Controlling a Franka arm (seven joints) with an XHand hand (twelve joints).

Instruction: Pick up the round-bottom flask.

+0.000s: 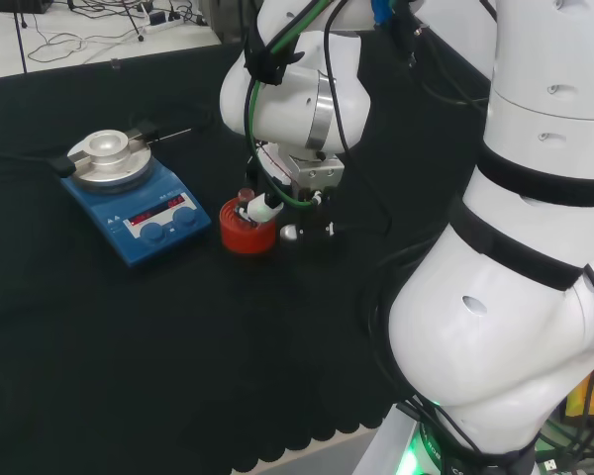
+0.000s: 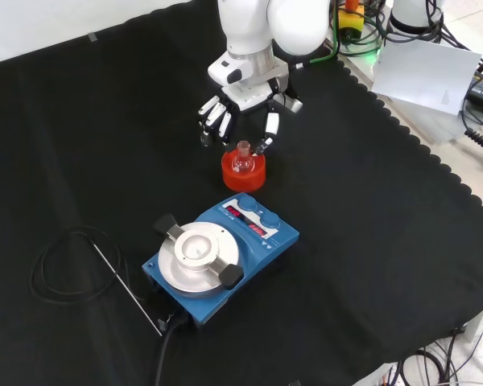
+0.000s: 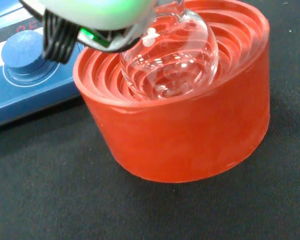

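The robot hand (image 2: 240, 108) hovers with fingers spread, gripping nothing, just behind the round-bottom flask (image 2: 242, 159) seated in its red ribbed stand (image 2: 243, 174). Smooth glass could slip, or closing fingers might drag the stand.

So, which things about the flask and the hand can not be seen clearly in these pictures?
- Head view: most of the round-bottom flask is hidden behind the hand and inside the red ribbed stand.
- Front view: whether the fingers already touch the flask is too small to tell.
- Wrist view: the flask's neck is covered by a blurred part of the hand.
- Any liquid inside: cannot tell.
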